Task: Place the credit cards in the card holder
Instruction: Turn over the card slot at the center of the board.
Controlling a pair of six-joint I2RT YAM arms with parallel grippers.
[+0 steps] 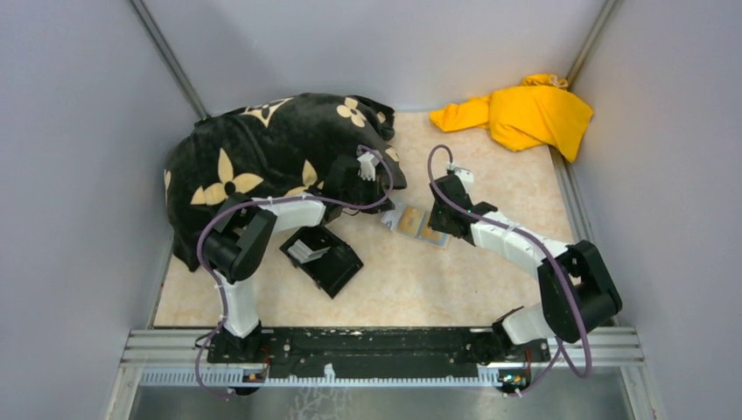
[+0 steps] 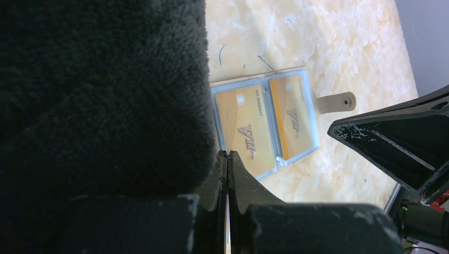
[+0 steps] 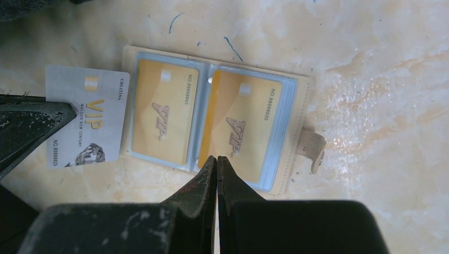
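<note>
Above the tabletop [image 1: 394, 289], top view: card holder [image 1: 411, 221] lies open and flat between the two wrists.
Loose card, top view: pale card [image 1: 391, 215] sits just beside the card holder, on its side toward the left arm [image 1: 289, 214]. The right arm [image 1: 516, 241] reaches in from the holder's other side.
Left wrist view, fingers: left fingers [image 2: 227, 159] are pressed together with nothing between them, tips at the card holder's near edge.
Left wrist view, holder: two gold cards [image 2: 246, 129] sit in clear pockets, long axes running away from the fingers. The clasp tab [image 2: 336, 101] is on the holder's side away from the black cushion [image 2: 100, 90]. The pale card does not show here.
Right wrist view, fingers: right fingers [image 3: 217, 161] are closed tight and empty, tips over the pocketed card nearer the clasp tab.
Right wrist view, loose card: the pale card lies flat outside the pockets, on the holder's side opposite the clasp tab. Its long edge meets the holder's edge and its long axis is parallel to the pocketed cards.
Nearer fingers: the left tip shows at the pale card's outer edge; whether it touches cannot be told. The other pocketed card lies between the right fingers and the pale card.
Judgement: the pale card probably needs shifting sideways toward the clasp tab, and the left fingers are better placed.
</note>
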